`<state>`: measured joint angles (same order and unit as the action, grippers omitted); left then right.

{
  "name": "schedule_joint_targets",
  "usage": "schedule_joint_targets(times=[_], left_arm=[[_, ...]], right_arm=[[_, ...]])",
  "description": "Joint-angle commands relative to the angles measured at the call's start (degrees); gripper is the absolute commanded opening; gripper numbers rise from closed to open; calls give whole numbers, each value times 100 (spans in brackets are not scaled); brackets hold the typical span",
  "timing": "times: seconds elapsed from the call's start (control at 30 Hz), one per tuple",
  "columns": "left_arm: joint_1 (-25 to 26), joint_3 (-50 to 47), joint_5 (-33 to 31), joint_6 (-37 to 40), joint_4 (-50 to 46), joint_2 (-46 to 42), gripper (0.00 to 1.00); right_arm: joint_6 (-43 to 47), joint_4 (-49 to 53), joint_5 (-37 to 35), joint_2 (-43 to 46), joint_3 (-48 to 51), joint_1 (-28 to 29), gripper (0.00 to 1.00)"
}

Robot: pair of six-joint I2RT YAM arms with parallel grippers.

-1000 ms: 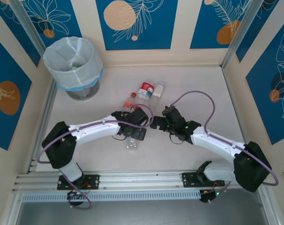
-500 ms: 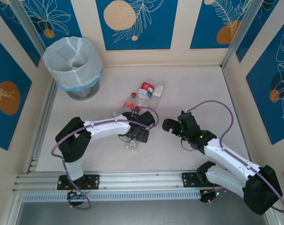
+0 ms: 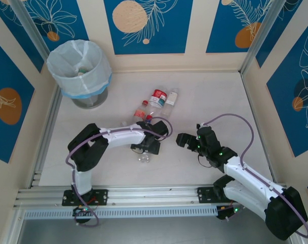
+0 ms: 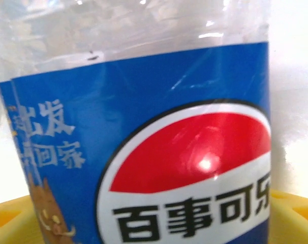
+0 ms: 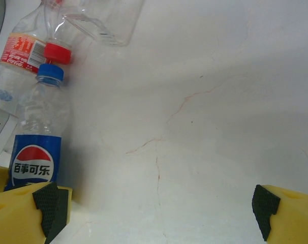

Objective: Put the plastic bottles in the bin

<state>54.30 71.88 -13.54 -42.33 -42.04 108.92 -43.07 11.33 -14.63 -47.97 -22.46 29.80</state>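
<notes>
One clear plastic blue-label Pepsi bottle (image 4: 184, 152) btwn left gripper (image 3: 154, 131) jaws; grip can't tell. Right gripper (image 5: 159, 203) jaws wide apart. Risk: off-centre hold, bottle slips before round grey bin (image 3: 95, 77), far from jaws.

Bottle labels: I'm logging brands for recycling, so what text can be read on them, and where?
"百事可乐": blue label, left wrist view.
"出发" and "回家": same label's left edge; the characters before them are unclear.
"百事可乐": blue-capped bottle, right wrist view.
Red label beside it: print too blurred to read.
Top view: bottles too small to read.
</notes>
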Motion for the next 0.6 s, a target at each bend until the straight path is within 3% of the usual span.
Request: schedule_joint_targets(times=[0.0,0.33,0.57], left_arm=[[-60,84,192,115,180,143,83],[-64,22,300,279,306,128,62],[-48,-16,255,507,310,-222,57]], right_arm=[[283,-284,413,241,150,-53,100],[514,-888,1057,535,439,-168,99],[484,-991,1136,518,456,-185,100]])
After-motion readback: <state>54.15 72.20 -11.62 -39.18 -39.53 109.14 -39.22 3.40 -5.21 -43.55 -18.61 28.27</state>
